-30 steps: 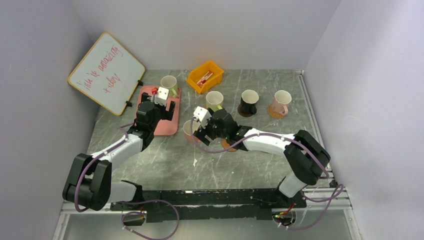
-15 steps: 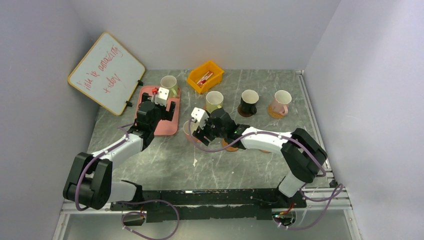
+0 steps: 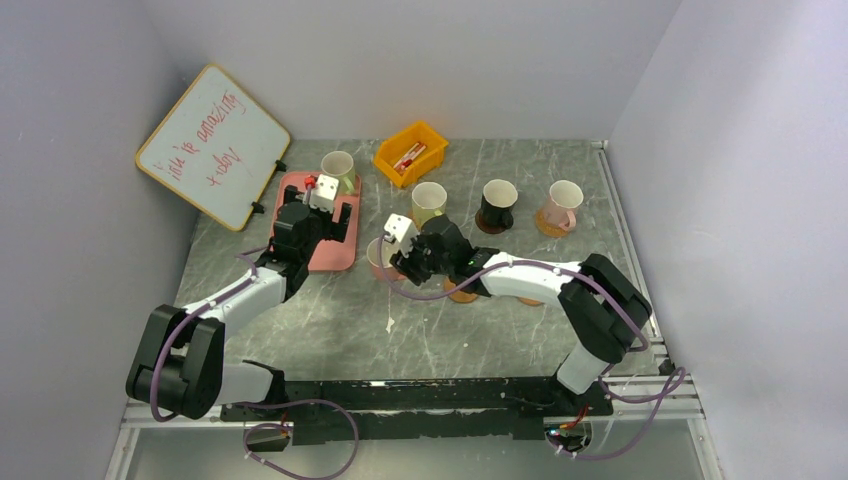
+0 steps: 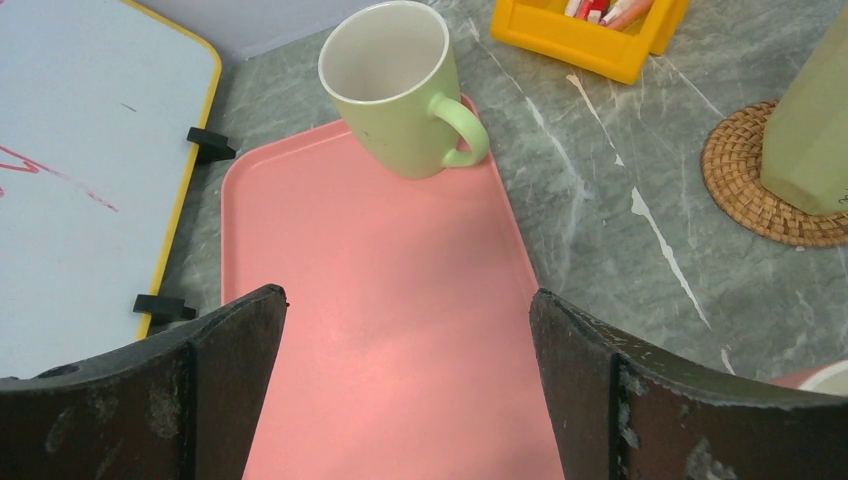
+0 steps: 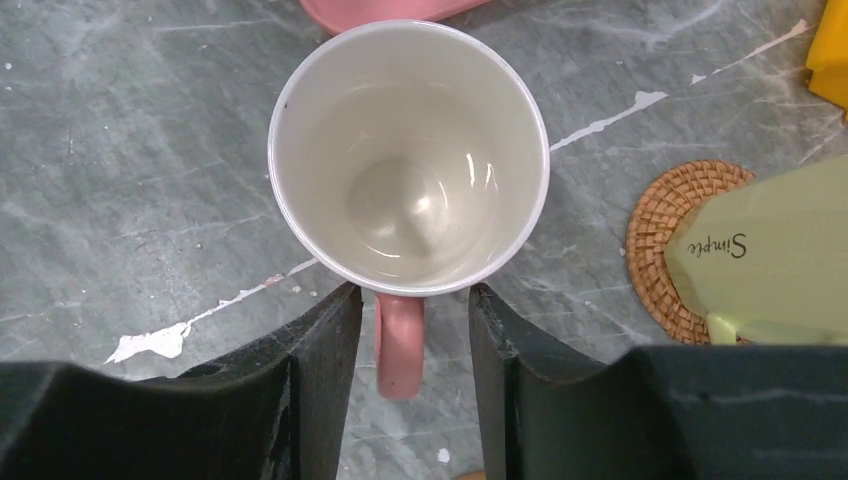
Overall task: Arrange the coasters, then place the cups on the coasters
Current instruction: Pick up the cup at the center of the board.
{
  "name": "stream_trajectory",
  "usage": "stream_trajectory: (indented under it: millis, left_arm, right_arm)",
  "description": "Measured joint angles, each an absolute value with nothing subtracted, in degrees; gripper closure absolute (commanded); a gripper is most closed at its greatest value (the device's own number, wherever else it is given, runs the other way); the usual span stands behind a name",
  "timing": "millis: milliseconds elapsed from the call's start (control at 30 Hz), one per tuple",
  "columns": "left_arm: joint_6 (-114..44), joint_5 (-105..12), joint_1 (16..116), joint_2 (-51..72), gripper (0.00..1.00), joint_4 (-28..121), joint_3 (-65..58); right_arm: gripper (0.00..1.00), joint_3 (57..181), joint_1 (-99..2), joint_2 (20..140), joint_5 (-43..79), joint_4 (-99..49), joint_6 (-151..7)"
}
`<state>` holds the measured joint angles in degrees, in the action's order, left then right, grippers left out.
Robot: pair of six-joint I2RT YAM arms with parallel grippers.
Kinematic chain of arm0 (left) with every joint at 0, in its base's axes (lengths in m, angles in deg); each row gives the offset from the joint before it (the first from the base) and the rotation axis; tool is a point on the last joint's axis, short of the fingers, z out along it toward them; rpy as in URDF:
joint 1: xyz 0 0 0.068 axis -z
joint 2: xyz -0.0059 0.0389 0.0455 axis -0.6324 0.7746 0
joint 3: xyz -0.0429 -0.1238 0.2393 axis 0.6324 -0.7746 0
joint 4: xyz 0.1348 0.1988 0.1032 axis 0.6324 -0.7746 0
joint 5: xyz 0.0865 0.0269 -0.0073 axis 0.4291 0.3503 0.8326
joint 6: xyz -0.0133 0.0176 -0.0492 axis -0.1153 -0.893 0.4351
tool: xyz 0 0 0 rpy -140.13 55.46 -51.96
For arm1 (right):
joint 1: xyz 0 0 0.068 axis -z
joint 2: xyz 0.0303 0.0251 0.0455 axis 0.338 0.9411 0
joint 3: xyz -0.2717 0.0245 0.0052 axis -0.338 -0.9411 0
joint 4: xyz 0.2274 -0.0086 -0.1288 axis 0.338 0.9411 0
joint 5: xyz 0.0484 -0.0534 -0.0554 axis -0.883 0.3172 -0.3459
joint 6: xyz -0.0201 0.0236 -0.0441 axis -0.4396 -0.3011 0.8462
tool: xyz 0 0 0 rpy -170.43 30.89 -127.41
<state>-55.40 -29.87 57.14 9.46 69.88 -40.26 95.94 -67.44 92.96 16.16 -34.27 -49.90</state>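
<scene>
From above, my right gripper hides much of the pink cup on the marble table, with walls close on three sides. Left wrist: my left gripper gapes over the pink tray, with a green cup at its far edge. Right wrist: the fingers flank the pink cup's handle, with a gap on each side.

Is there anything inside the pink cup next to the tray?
Empty. The right wrist view looks straight down into the pink cup: only its shiny white bottom shows.

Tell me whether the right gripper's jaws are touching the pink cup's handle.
Apart. Right wrist view: the right gripper straddles the pink cup's handle, table showing on both sides.
</scene>
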Motion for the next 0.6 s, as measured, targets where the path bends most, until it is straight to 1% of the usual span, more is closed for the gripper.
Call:
stream_trajectory:
  millis: [100,200,267,400,567,600]
  left_arm:
    - [-55.40,-29.91,57.14,9.46,0.03,69.88,-40.26]
    - [-55.40,-30.02,57.14,9.46,0.04,69.90,-40.26]
    - [-55.40,-30.02,57.14,9.46,0.04,69.90,-40.26]
    - [-55.40,-30.11,57.14,9.46,0.03,69.90,-40.26]
    - [-55.37,-30.44,57.14,9.46,0.04,69.88,-40.26]
    - [-55.37,-30.44,57.14,9.46,0.03,69.90,-40.26]
  right_arm:
    - [0.60,95.94,-67.05,92.96,16.16,-34.23,-50.07]
    - [0.62,95.94,-66.94,92.96,16.16,-34.14,-50.16]
    - [0.65,95.94,-66.94,92.96,16.12,-34.10,-50.18]
    - [0.76,95.94,-66.94,92.99,16.03,-33.88,-50.07]
    - [1.00,96.03,-66.94,93.10,15.57,-33.88,-50.33]
    - [1.00,96.05,-66.85,93.10,15.51,-33.88,-50.42]
